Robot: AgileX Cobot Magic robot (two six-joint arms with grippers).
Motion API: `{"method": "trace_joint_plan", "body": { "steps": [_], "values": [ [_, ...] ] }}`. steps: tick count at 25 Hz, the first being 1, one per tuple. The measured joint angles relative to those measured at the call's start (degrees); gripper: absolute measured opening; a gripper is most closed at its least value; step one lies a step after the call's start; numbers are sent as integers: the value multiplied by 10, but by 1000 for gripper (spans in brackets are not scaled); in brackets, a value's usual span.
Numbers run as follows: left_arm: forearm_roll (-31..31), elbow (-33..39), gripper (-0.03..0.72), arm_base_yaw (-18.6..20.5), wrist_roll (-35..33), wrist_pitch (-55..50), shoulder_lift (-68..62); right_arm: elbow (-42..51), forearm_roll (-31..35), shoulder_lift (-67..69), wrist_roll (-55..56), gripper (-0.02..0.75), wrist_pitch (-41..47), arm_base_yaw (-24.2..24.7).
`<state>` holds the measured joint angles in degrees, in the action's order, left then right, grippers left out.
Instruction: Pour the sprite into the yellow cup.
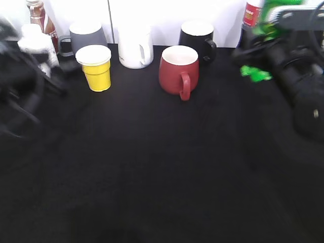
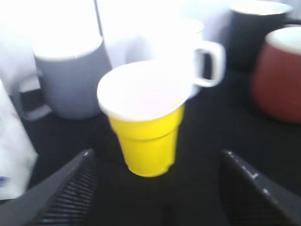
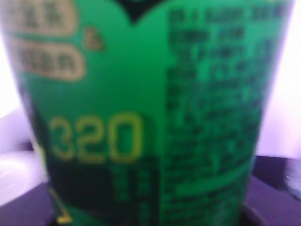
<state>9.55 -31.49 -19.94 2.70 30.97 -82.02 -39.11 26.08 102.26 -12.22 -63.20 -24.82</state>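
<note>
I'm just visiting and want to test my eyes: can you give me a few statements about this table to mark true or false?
1. The yellow cup stands upright. True.
2. The left pincer is clamped on the yellow cup. False: its fingers are spread, with the cup standing free beyond them.
3. The red mug lies on its side. False: it stands upright.
4. The right camera's view is filled by the green bottle. True.

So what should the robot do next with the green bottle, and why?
Probably bring the green bottle over toward the yellow cup before tipping it. The bottle fills the right wrist view, far off at the table's right edge, while the cup stands upright on the left, beyond the open left gripper's fingers, and looks empty inside.
</note>
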Motion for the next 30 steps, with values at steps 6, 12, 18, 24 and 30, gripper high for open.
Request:
{"method": "trace_joint_plan", "body": {
  "steps": [6,12,18,24,30],
  "values": [
    [-37,1,585,-69,0,-236,163,-112,-62,146,51,424,30,34],
    [-58,2,576,-70,0,-270,169,-148,-79,210,52,505,17,34],
    [-63,2,570,-70,0,-270,169,-113,-73,204,52,619,9,20],
    [-64,0,570,-70,0,-296,169,-4,-74,132,52,614,1,17],
    [-92,-173,570,-70,0,-708,169,-56,-62,-211,52,586,704,17]
  ]
}}
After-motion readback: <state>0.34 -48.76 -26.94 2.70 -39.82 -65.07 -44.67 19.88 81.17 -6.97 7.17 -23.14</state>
